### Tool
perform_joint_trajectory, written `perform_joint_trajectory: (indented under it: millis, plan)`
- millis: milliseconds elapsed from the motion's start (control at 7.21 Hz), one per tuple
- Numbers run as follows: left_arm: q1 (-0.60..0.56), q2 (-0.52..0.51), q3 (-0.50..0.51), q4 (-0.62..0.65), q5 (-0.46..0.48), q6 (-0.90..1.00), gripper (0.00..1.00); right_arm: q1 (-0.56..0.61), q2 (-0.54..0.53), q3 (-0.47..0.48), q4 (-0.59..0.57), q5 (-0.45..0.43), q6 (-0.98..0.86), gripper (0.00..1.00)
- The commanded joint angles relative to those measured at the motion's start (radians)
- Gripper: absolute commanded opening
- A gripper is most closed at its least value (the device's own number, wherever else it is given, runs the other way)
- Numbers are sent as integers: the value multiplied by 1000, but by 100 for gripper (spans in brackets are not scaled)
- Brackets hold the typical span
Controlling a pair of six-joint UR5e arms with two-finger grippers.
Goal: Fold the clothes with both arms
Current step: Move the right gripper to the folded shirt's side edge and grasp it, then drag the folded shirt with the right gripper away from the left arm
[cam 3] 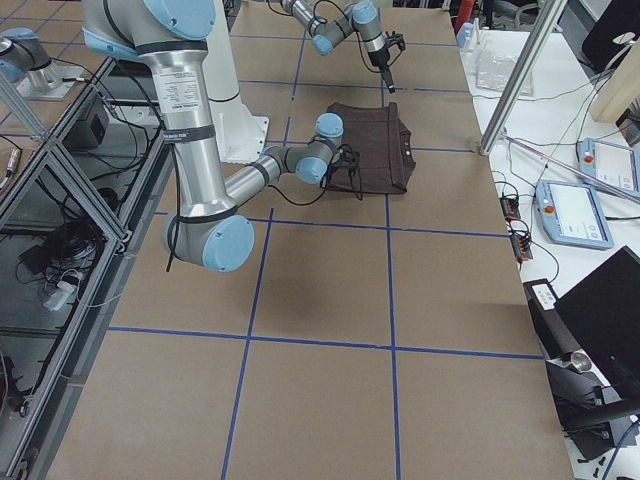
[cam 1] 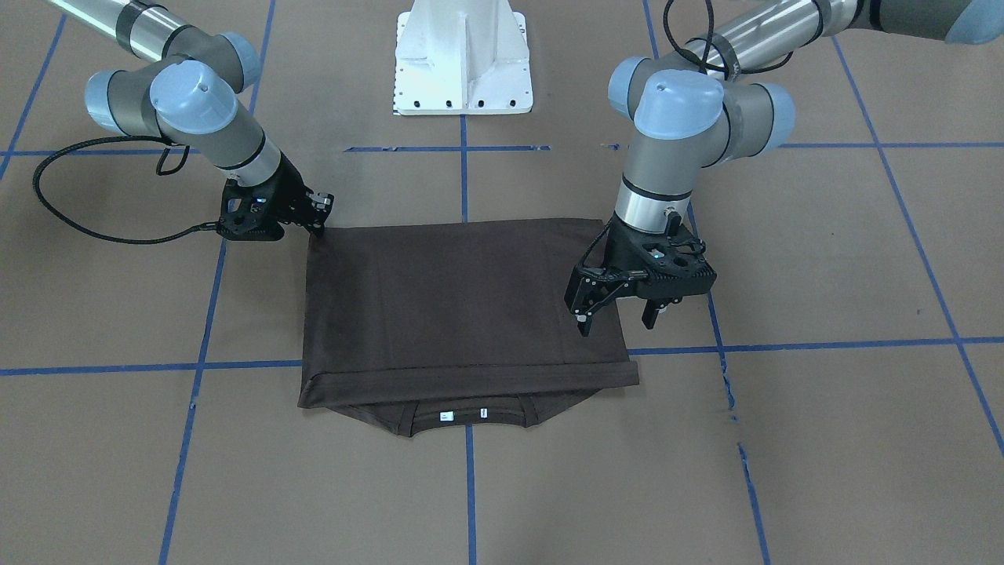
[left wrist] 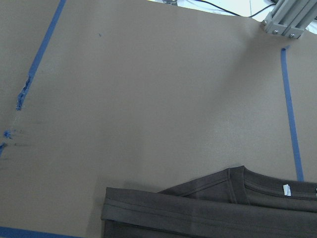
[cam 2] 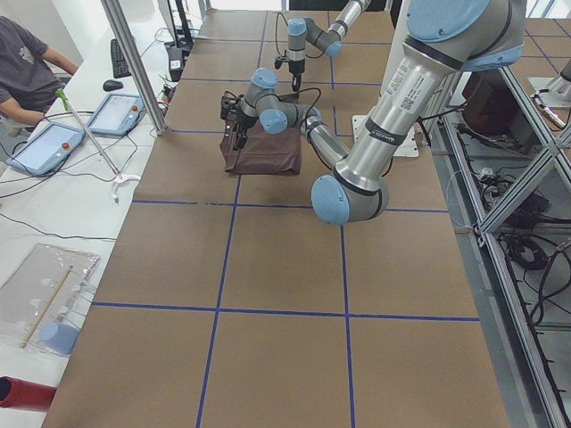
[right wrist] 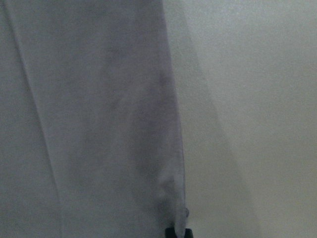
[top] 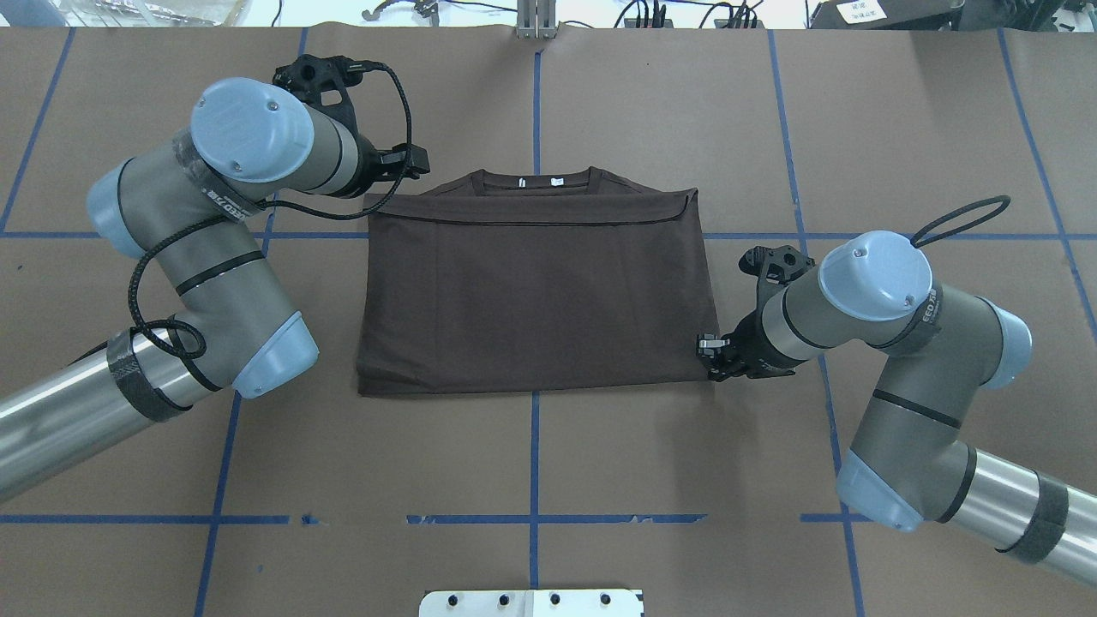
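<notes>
Left pincer (cam 1: 617, 316) agape over T-shirt (cam 1: 463, 298) edge

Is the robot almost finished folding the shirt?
Partly. Done: the shirt is doubled over into a flat rectangle, collar peeking out. In hand: the right gripper is at one corner; the left gripper hovers open above the opposite side. Left: probably folding it smaller.

Short pale lettering runs along a grey link of the left arm (top: 218, 266) and again on the right arm (top: 908, 343) — it seems to read "CEO 28", though the last characters blur. A printed strip on the left arm in the left-side view and the two white neck labels (top: 537, 181) of the T-shirt (top: 531, 291) are too small to read.
</notes>
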State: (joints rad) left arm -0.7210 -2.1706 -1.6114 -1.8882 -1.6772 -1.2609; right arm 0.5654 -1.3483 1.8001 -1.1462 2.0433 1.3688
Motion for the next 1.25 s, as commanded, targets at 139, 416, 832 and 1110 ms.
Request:
perform_joint_trajectory:
  millis: [139, 416, 832, 1110]
  plan:
    - [0, -3, -4, 3, 1, -2, 100, -192, -270, 277, -1, -11, 6, 0]
    - [0, -1, -16, 3, 2, -5, 100, -390, -359, 367, 0, -14, 137, 0]
    - [41, 38, -112, 26, -66, -87, 100, -367, -350, 416, 8, -18, 191, 100]
    - [234, 116, -246, 119, -66, -379, 96, -135, -266, 413, 11, -14, 190, 100]
